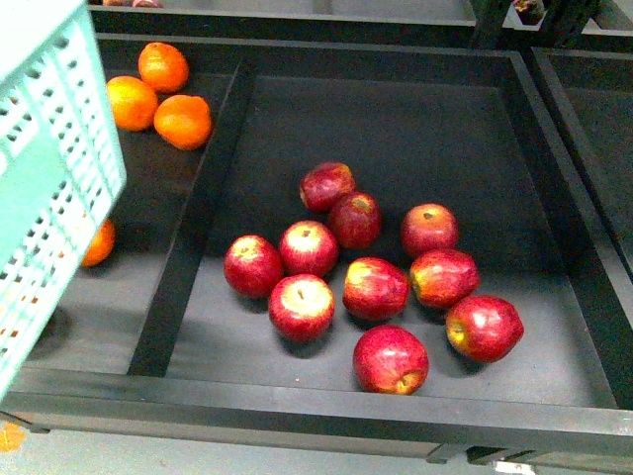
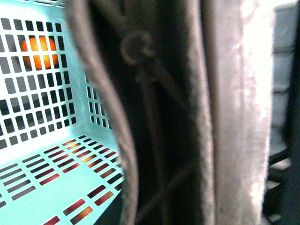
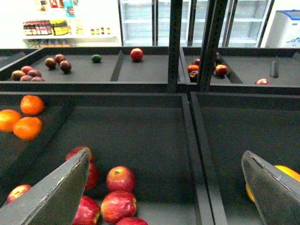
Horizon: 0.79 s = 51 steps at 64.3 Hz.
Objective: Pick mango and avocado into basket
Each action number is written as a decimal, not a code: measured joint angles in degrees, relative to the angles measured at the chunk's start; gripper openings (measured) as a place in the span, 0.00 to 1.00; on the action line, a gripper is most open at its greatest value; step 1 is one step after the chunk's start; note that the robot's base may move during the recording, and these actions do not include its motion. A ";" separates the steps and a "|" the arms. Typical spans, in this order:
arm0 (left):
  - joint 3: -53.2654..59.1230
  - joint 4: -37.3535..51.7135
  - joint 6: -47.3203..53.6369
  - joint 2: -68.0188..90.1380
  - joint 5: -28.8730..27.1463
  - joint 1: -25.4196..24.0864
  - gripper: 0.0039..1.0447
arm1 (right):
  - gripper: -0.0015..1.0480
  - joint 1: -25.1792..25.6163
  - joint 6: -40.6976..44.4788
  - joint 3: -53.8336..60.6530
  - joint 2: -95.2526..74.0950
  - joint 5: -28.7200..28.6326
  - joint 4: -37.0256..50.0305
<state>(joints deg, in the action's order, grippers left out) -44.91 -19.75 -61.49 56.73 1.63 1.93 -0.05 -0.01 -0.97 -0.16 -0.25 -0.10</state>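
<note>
Hovering above red apples [image 1: 376, 287], right gripper [image 3: 165, 154] jaws spread | left gripper jaws unseen, cannot tell | light teal slotted plastic basket [image 1: 59, 168] shows no fruit | smooth yellow-orange oblong mango [image 3: 287, 172] in neighbouring bin, dark green egg-shaped avocado [image 3: 96, 58] in far bin, both unpicked

Black display bin [image 1: 297, 408]: divider [image 1: 194, 228] splits it lengthwise. Ten red apples [image 1: 376, 289] clustered right of divider. Oranges [image 1: 182, 121] left of divider, mostly far end.

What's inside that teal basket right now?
No fruit on the basket floor that shows; the orange glows through its wall slots from outside. A dark blurred shape covers the rest.
</note>
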 joint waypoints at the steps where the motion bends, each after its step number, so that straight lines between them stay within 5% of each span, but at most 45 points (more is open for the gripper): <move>1: -0.66 0.33 2.89 1.57 0.11 0.92 0.13 | 0.92 0.00 -0.02 0.00 0.00 0.04 0.00; 10: -7.02 2.27 11.34 12.52 0.42 6.69 0.13 | 0.92 0.00 -0.02 0.00 0.00 0.17 0.00; 33: -24.37 2.01 10.69 31.85 9.88 25.75 0.13 | 0.92 0.00 -0.02 0.00 0.00 0.22 0.00; 51: -26.05 2.78 10.75 32.65 11.47 31.36 0.13 | 0.92 0.00 -0.02 0.00 0.00 0.22 0.00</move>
<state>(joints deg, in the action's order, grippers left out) -70.96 -16.97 -50.74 89.38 13.10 33.30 -0.05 -0.03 -0.97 -0.16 -0.03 -0.10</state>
